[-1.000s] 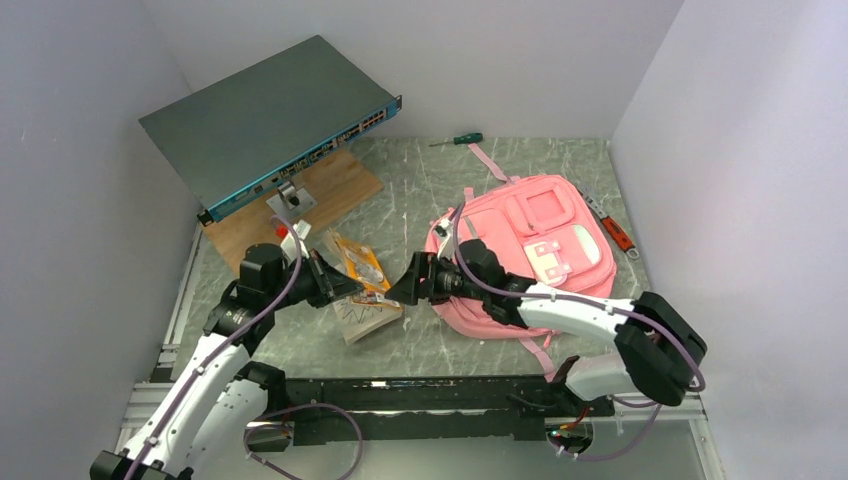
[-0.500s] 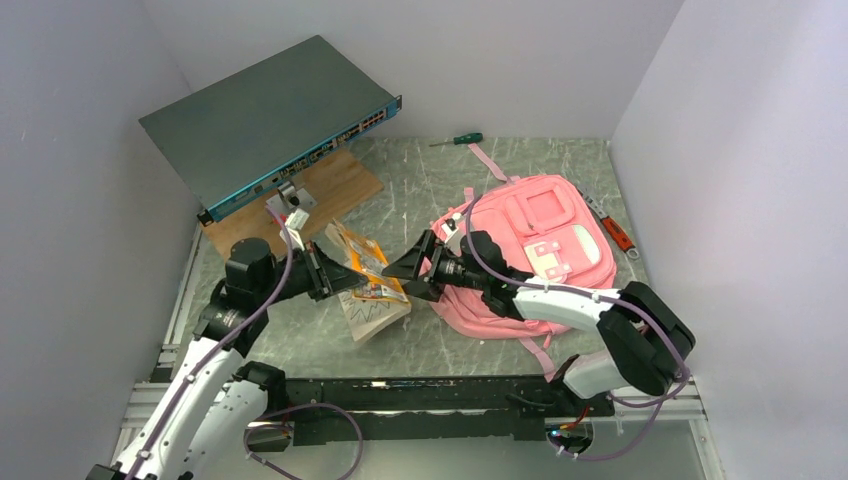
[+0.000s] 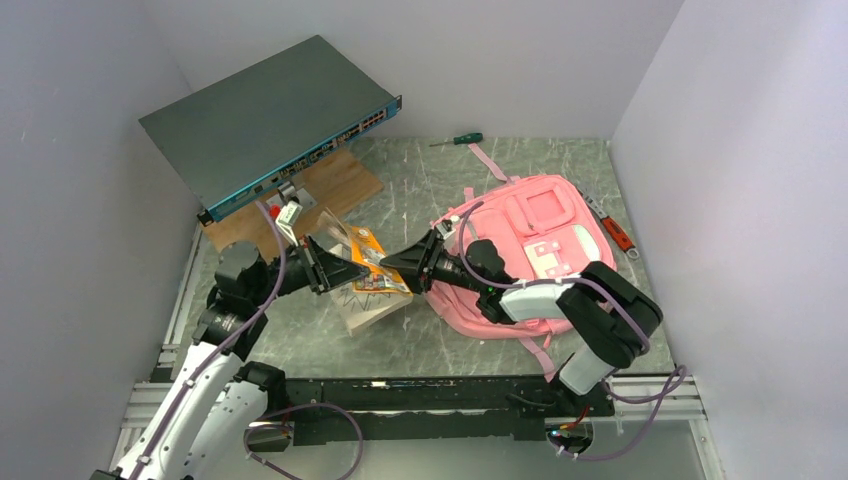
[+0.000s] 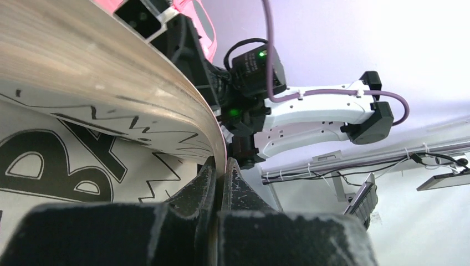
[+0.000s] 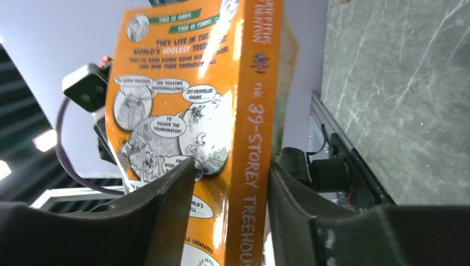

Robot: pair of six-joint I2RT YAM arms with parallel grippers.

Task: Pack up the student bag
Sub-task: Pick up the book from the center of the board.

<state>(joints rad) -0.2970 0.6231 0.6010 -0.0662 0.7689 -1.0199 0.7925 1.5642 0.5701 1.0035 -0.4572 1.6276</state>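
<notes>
**Paperback passing from one gripper to the other, bag waiting behind**

The left gripper (image 3: 338, 270) is clamped together on the cover edge of an orange paperback (image 3: 370, 290), whose spine reads "The 39-Storey Treehouse". It holds the book clear of the table (image 3: 440, 345). In its own wrist view the left gripper (image 4: 219, 166) has the bowed cover nipped between its fingers.

Facing it, tip to tip, the right gripper (image 3: 395, 265) has its jaws set apart, one on each side of the paperback (image 5: 221, 111) at the spine. The right gripper (image 5: 230, 166) does not yet press on the covers.

This looks like a handover step, with the book going from left to right.

The student bag (image 3: 540, 235) lies flat, directly behind the right gripper and along that arm. I cannot make out whether its main opening is unzipped.

Next, I judge, the right gripper must take a firm hold before the left lets go. It then has to swing the book back towards the bag's near end.

Farther off, beyond the left gripper, a network switch (image 3: 270, 115) leans over a wooden board (image 3: 345, 185).
</notes>
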